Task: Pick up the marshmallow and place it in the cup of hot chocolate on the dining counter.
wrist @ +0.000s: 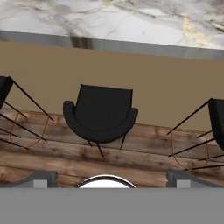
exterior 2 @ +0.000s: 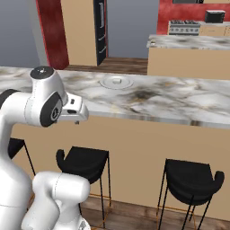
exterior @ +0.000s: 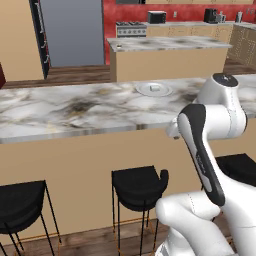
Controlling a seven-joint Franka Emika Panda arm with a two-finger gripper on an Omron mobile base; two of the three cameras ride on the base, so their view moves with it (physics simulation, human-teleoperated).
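1. Since the pincer (wrist: 112,178) looks down at a black stool (wrist: 100,113) and the wood floor (wrist: 65,157), not at the worktop (exterior: 75,110), it has a long way to swing. I think it could bump the worktop's edge on the way up.
2. Its two tips stand wide apart with nothing between them.
3. A round white dish (exterior: 154,89) sits on the far side of the worktop, a little to the arm's left. A small pale lump lies on it. It may be the marshmallow, but it is too small to be sure.
4. The marshmallow is likely soft and light. A hard squeeze could squash it, and a weak one could let it slip.
5. The cup is not in sight, and a drop from high up could miss it or splash.
6. The worktop is long, with grey and brown veins in white marble and plain tan sides. More black stools stand below it.
7. Behind it are a second marble counter (exterior: 170,45), a red wall (exterior: 115,10) and a stove (exterior: 131,27).
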